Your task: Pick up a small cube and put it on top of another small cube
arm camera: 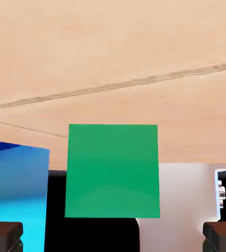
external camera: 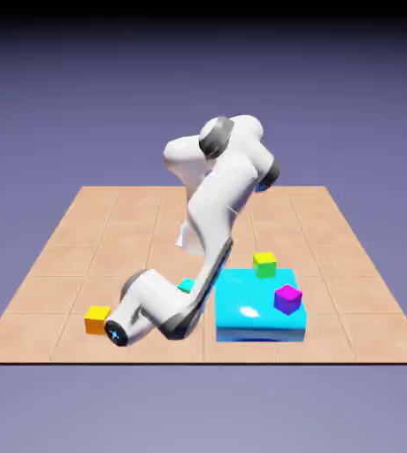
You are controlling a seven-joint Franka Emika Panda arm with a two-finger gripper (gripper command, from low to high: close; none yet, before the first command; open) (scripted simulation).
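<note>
desk (external camera: 43, 292): the tool looks strongly tilted, so you could scrape a tip on the surface if you drop in at this angle; level it first
arm (external camera: 216, 212): likely your worst trouble; it folds low over the work and covers part of the teal cube, so a wrist swing could clip a cube; the exterior view also hides your tips
cyan block (external camera: 260, 334): main obstacle; it sits beside the teal cube, on the exterior view's right; drift that way and a finger could land on it or jam against its side
tool (arm camera: 113, 237): fingers spread wide, nothing gripped; an off-centre close would probably shove or twist the cube before you get a hold
teal cube (external camera: 187, 286): your pick; on the desk, seen ahead between the tips in the hand view, untouched; close too early and you pinch only an edge or miss
orange-yellow cube (external camera: 97, 321): your stack base; on the desk, exterior view's left, near the wrist; a low carry could knock it; a skewed release could topple the stack
purple cube (external camera: 287, 298): on the cyan block, toward its near right corner in the exterior view; not yours
yellow-green cube (external camera: 264, 265): at the block's far side; leave it alone
</note>
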